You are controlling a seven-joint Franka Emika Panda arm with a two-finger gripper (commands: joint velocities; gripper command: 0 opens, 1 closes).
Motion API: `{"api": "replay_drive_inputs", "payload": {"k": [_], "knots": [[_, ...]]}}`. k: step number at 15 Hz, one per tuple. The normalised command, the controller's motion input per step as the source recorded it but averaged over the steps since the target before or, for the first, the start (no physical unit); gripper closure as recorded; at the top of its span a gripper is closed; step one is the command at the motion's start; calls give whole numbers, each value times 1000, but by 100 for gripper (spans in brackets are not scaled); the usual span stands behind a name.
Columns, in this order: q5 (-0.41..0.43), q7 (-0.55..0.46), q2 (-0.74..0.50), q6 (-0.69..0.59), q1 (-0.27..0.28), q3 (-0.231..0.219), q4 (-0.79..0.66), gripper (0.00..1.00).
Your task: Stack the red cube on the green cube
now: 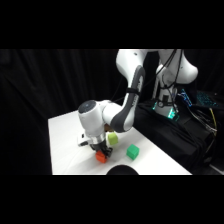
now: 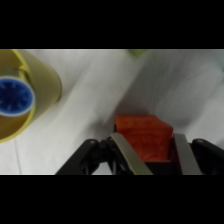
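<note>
From the side, the gripper stands low over the white table at the red cube, with the green cube apart to its right and a lime cube just behind. Only the wrist view shows the fingers flanking the red cube, apparently clamped on it, and a yellow cup with a round blue thing in it nearby
</note>
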Motion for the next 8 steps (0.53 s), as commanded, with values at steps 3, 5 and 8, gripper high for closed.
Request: {"api": "replay_drive_inputs", "payload": {"k": [3,5,8], "knots": [[5,116,-351,-52,-12,14,-215,73],[44,145,-393,-120,0,12,-254,73],[64,169,-424,-136,28,4,-314,73]]}}
